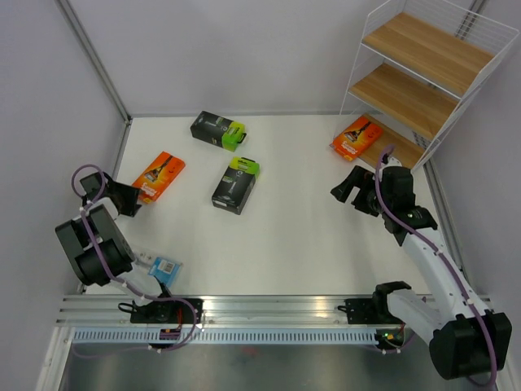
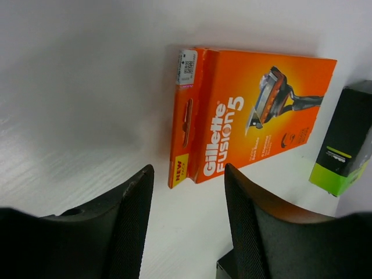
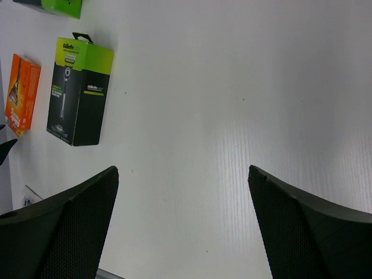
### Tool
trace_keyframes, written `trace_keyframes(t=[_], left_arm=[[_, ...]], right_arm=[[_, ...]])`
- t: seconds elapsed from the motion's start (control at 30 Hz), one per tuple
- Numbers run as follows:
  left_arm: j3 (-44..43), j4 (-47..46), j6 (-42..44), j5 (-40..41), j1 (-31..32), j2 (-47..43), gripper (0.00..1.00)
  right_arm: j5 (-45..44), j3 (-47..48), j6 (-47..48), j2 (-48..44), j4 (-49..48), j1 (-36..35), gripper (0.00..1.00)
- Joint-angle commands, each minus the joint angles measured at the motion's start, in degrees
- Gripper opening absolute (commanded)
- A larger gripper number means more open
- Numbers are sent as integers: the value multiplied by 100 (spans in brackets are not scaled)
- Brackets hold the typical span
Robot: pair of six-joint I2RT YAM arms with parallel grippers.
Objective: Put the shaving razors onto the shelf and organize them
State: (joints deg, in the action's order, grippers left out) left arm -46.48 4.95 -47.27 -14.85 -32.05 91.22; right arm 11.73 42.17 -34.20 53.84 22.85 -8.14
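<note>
Shelf [image 1: 423, 57] far right, pack [image 1: 356, 137] at its foot, four packs [image 1: 234, 186] leftward on table [image 1: 309, 236]

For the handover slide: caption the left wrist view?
Left gripper open, facing an orange pack flat on the table.

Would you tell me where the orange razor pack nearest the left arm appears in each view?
Top external: the orange razor pack lies left of centre.
Left wrist: the pack is upper centre, large.
Right wrist: the pack is small, at the far left edge.
Shared landmark: the black box with lime-green end, just right of the pack in the top and right wrist views.
</note>
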Motion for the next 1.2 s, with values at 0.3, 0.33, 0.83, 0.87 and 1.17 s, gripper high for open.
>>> trace_keyframes(t=[0.3, 0.33, 0.83, 0.87, 1.17], left_arm=[[-72, -723, -2, 281, -55, 501, 42], [-72, -732, 7, 281, -55, 537, 40], [-19, -1549, -81, -26, -64, 1020, 26], [-28, -1628, -72, -61, -56, 1064, 17], [543, -2588, -12, -755, -64, 179, 2]], right_arm=[[23, 379, 97, 644, -598, -21, 98], [-3, 388, 97, 654, -615, -21, 98], [-285, 336, 141, 759, -536, -21, 98], [-311, 327, 124, 768, -545, -21, 98], [-215, 563, 141, 1022, -563, -21, 98]])
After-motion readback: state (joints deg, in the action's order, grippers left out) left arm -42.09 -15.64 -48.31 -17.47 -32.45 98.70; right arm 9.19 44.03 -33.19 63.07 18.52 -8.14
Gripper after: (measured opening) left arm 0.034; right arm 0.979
